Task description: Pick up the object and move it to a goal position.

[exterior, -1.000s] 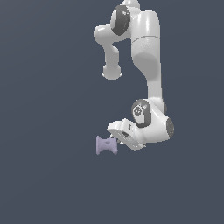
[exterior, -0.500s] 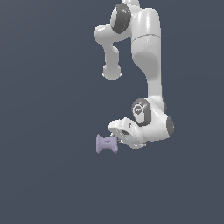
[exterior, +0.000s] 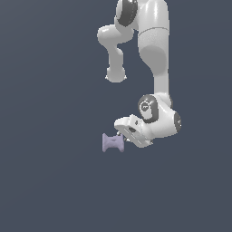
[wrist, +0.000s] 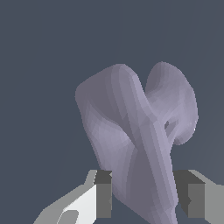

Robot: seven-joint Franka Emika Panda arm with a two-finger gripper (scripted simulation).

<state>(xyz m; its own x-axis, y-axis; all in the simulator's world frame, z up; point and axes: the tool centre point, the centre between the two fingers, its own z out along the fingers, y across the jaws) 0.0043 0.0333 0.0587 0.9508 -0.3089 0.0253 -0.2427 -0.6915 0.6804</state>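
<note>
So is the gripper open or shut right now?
Shut on the piece: in the wrist view the gripper has both fingers flanking the lavender spool-shaped piece, with no clear gaps showing.

The small pinched spool-shaped piece [exterior: 113, 143] is a pale lavender all over, no pattern, just soft grey-purple shading in its folds. Right beside it, the glossy white robot arm [exterior: 154, 50] has dark grey joint caps. The gripper [wrist: 144, 197] has white-to-light-grey fingers [wrist: 83, 203] with darker grey pads. Behind the lavender piece it's flat slate blue-grey everywhere.
</note>
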